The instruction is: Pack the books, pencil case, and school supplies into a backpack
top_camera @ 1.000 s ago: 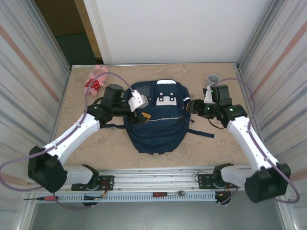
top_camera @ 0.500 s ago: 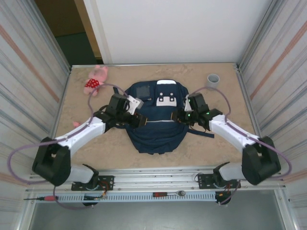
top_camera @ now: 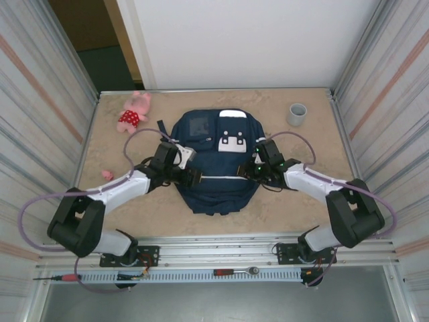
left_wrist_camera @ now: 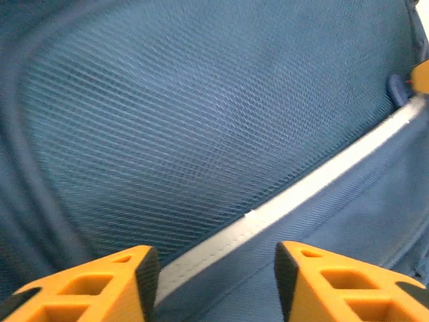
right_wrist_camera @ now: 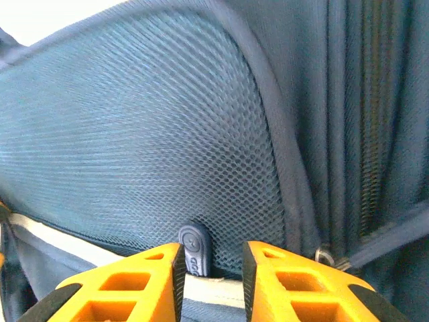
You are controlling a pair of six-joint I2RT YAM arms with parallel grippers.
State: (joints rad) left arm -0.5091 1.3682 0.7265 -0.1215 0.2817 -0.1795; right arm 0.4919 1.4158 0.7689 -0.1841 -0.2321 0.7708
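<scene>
Top view: navy backpack [top_camera: 214, 184] lies flat mid-frame on the bench [top_camera: 301, 201], white patches toward the top of the frame. Both arms reach in low, left pincer [top_camera: 192, 176] at the bag's left edge, right pincer [top_camera: 253, 171] at its right edge.

Left wrist cam: orange fingers stand wide apart, nothing betw. them, over blue mesh [left_wrist_camera: 188, 114] and a grey stripe [left_wrist_camera: 295, 194] running lower left to upper right.

Right wrist cam: fingers narrow, small gap, dark zip tab [right_wrist_camera: 194, 247] just beyond the tips, not clamped.

Step looks like catching that tab. To do it well: centre the tab betw. the right tips, close fully before pulling, then pull along the zip line, not upward. The left pincer should steady solid fabric, not the mesh.
</scene>
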